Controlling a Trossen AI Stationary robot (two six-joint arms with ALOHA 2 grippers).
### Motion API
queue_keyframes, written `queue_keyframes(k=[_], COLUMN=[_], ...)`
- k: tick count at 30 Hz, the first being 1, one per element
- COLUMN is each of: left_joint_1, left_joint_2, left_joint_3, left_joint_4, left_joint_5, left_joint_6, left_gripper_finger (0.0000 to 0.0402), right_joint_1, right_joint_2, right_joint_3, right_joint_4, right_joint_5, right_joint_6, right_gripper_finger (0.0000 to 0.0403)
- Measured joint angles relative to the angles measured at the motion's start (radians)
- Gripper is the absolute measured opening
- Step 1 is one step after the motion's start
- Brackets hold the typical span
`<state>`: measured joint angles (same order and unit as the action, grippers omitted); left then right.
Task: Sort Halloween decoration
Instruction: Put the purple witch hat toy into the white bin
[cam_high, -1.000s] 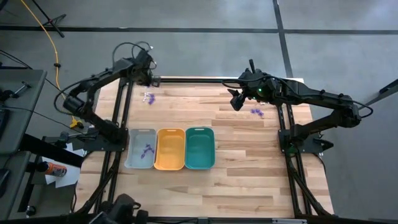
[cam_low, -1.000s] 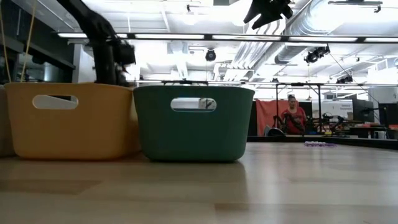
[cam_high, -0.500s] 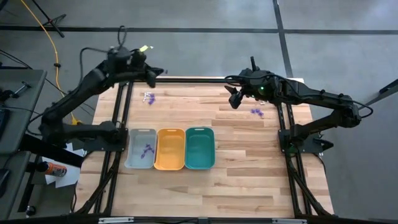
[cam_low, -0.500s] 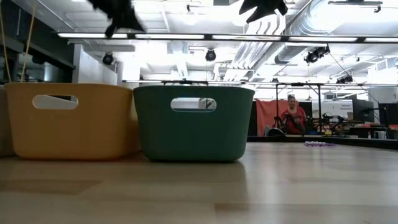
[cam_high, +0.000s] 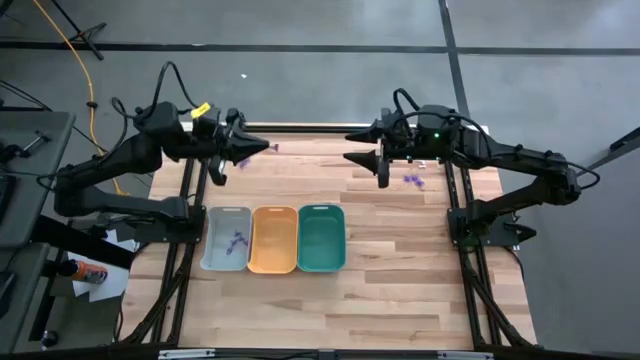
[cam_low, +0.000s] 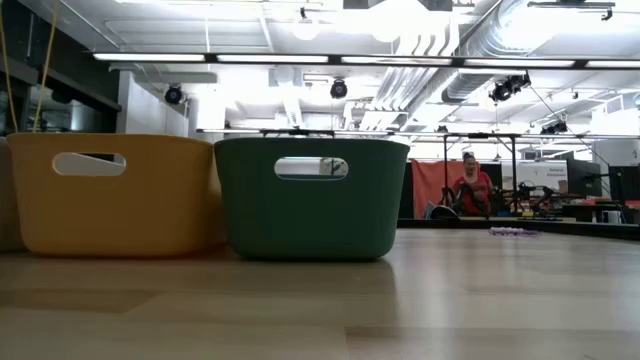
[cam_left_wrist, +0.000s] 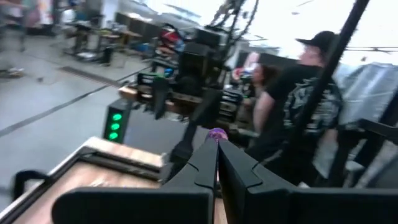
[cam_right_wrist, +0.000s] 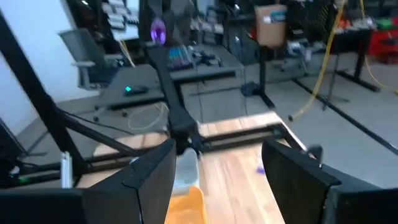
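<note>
My left gripper is high above the table's far left part, level and pointing toward the right arm. It is shut on a tiny purple piece, which also shows in the right wrist view. My right gripper is open and empty, high above the far middle, pointing toward the left arm. More purple pieces lie on the table below the right arm, and they also show in the low view. Some purple pieces lie in the grey tray. A small white piece shows on the table. My left gripper pinches the purple piece between its two fingertips. The fingers lie about level and point toward the table's right side. The piece sticks out just past the tips and is lifted well clear of the table.
A grey tray, an orange tray and a teal tray stand side by side at the table's left middle. Bare wood lies to the right of them and toward the near edge. People stand in the room beyond the table.
My left gripper has risen from the table's far left corner, going out of the top of the low view, and has turned level toward the right arm with the purple piece. My right gripper has also risen out of the low view and now points toward the left arm.
</note>
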<state>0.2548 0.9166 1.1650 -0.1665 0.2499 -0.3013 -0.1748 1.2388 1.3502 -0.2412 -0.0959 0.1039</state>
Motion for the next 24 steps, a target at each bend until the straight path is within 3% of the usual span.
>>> queue_keyframes(k=[5, 17, 20, 24], left_joint_1=[-0.041, -0.041, -0.048, -0.080], left_joint_2=[0.029, 0.046, 0.032, 0.006], left_joint_3=[0.000, 0.000, 0.000, -0.001], left_joint_4=[0.035, 0.009, -0.124, -0.421], left_joint_5=[-0.050, -0.054, -0.054, -0.095], left_joint_6=[0.017, 0.014, -0.028, -0.095], left_gripper_finger=[0.0000, 0.0000, 0.0000, 0.0000], right_joint_1=[0.001, -0.003, -0.010, -0.028], right_joint_2=[0.000, 0.000, 0.000, 0.000], right_joint_3=[0.000, 0.000, 0.000, 0.000], right_joint_4=[0.020, -0.014, -0.018, -0.025], right_joint_5=[-0.003, -0.006, -0.005, -0.002], right_joint_6=[-0.015, -0.033, -0.044, -0.059], right_gripper_finger=[0.0233, 0.0233, 0.0233, 0.0233])
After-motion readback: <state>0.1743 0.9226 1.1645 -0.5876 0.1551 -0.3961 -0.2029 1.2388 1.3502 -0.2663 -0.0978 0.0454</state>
